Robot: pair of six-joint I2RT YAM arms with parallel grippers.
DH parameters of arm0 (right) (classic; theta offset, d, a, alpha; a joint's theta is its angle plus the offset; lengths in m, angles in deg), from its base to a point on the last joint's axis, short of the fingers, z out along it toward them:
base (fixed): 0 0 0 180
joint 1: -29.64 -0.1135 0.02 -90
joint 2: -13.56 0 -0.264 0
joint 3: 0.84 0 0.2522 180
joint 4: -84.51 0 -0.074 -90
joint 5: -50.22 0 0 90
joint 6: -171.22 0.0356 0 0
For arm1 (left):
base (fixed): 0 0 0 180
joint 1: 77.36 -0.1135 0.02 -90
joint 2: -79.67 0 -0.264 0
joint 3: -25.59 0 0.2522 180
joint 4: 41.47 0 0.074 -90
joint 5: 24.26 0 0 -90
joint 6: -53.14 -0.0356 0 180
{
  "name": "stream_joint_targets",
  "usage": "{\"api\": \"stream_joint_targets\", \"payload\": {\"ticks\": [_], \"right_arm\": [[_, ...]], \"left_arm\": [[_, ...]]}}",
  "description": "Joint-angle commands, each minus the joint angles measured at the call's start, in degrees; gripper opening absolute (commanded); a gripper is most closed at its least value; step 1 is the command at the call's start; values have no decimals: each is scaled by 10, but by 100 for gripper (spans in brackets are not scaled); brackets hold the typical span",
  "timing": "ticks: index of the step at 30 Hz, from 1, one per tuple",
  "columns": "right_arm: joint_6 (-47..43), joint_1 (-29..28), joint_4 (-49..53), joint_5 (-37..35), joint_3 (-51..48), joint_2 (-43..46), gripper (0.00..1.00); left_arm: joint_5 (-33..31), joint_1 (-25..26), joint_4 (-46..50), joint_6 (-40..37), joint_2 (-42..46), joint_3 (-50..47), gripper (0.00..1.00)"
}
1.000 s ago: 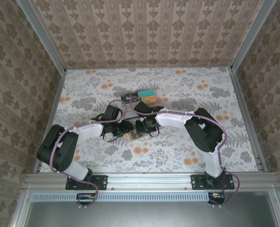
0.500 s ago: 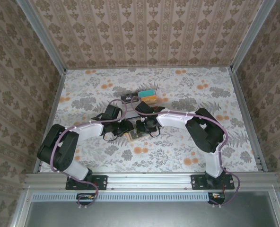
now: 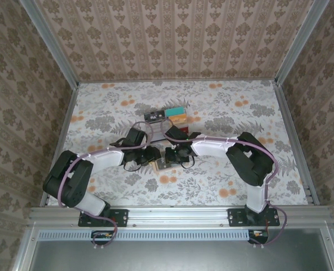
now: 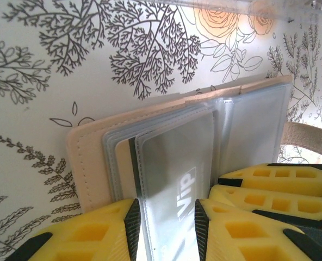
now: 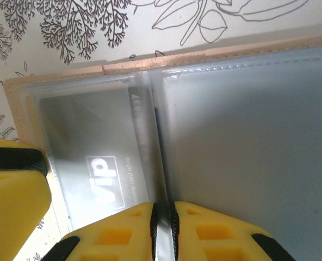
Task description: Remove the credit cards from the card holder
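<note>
A floral-printed table (image 3: 240, 169), shut in by patterned wallpaper, was seen from above. Near its middle, between the two arms, the card holder (image 3: 161, 164) was laid open with its tan cover down. A grey-looking credit card (image 4: 177, 179) marked VIP was lodged in one of its clear sleeves, not yet drawn out. The left gripper (image 4: 165, 220) was set over that sleeve with its jaws parted, one finger to each side; whether anything was gripped could not be told. The right gripper (image 5: 162, 223) was closed almost to touching, a thin clear leaf beside the fold being pinched between its jaws. Farther back a clear tray (image 3: 162, 113) was placed, with a teal card (image 3: 175, 111), an orange card (image 3: 180, 119) and a black card (image 3: 153, 116) in it.

It was judged that the leaf alone might be pulled, so that the whole holder would be lifted or dragged with the card left inside. The slick plastic could also be lost from so narrow a pinch, and the crowded grippers might be knocked together.

From above, the holder was largely covered by the grippers, while the tray's contents were made plain. The lettering and the pinch were given by the wrist views, and the snap strap (image 4: 313, 142) by the left one.
</note>
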Motion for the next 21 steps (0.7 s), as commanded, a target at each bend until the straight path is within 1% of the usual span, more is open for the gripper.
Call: {"api": "stream_joint_targets", "payload": {"ticks": [1,4,9,12,21], "right_arm": [[20,-6,16,13,-19,-2,20],[20,-5,17,9,-18,-4,19],[23,-4,16,7,-22,-5,17],[27,-1,10,10,-27,-3,16],[39,13,-33,46,-56,-1,14]], "left_arm": [[0,6,2,6,-2,-7,35],[0,8,9,3,-13,3,35],[-21,8,51,10,-26,18,33],[-30,8,59,19,-27,19,32],[-12,18,60,16,-47,45,32]]}}
